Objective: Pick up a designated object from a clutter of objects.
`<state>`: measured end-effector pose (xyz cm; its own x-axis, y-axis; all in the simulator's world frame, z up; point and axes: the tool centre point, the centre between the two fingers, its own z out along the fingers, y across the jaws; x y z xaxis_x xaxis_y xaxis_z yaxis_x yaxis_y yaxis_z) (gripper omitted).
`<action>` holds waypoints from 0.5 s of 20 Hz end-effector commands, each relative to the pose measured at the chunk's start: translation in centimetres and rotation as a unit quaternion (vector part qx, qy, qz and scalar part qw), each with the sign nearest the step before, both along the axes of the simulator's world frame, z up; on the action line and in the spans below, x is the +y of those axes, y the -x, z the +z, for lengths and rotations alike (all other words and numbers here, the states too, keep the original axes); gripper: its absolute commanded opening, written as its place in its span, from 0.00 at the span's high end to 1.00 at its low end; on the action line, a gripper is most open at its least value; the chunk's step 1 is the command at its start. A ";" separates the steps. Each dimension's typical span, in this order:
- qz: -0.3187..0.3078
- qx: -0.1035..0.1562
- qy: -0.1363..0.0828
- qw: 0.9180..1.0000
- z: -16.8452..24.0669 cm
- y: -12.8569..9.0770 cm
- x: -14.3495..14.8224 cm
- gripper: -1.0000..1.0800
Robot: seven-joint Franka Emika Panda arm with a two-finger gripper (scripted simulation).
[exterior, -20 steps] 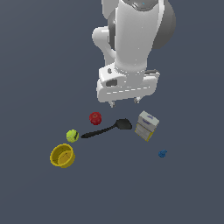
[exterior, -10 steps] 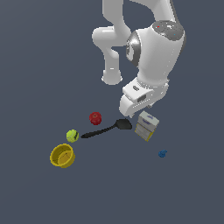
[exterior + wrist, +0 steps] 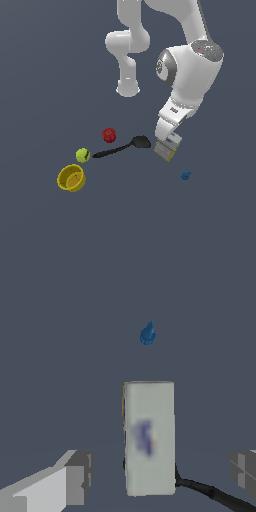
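The designated object, a small white-grey carton [image 3: 165, 150] with blue-purple print and a yellow edge, lies at the exterior view's right end of the clutter. In the wrist view the carton [image 3: 149, 436] stands between my two fingers, with a gap on each side. My gripper [image 3: 168, 140] hangs directly over it, open, and the hand hides the carton's top in the exterior view. One finger [image 3: 75, 476] and the other finger [image 3: 245, 468] are spread wide, and neither touches the carton.
A black spatula [image 3: 122, 147] lies beside the carton, its handle [image 3: 210, 490] running away from it. A red ball [image 3: 109, 134], a yellow-green ball [image 3: 82, 155] and a yellow bowl [image 3: 71, 178] sit further to the exterior view's left. A tiny blue piece [image 3: 185, 175] lies just beyond the carton.
The arm has swung to the exterior view's right and come down, so the hand now sits right over the carton. The objects have not moved.
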<state>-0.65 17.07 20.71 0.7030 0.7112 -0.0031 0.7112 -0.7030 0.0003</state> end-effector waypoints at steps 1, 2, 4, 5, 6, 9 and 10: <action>0.014 -0.001 -0.001 1.000 -0.4 0.1 0.6 0.04; 0.017 -0.001 -0.001 1.000 -0.4 0.2 0.7 0.04; 0.020 -0.001 -0.001 1.000 -0.5 0.2 0.8 0.04; 0.016 -0.001 -0.001 1.000 -0.4 0.2 0.7 0.04; 0.016 -0.001 -0.001 1.000 -0.5 0.2 0.7 0.04; 0.017 -0.001 -0.001 1.000 -0.9 0.2 0.7 0.04; 0.017 -0.001 -0.001 1.000 -1.2 0.2 0.7 0.04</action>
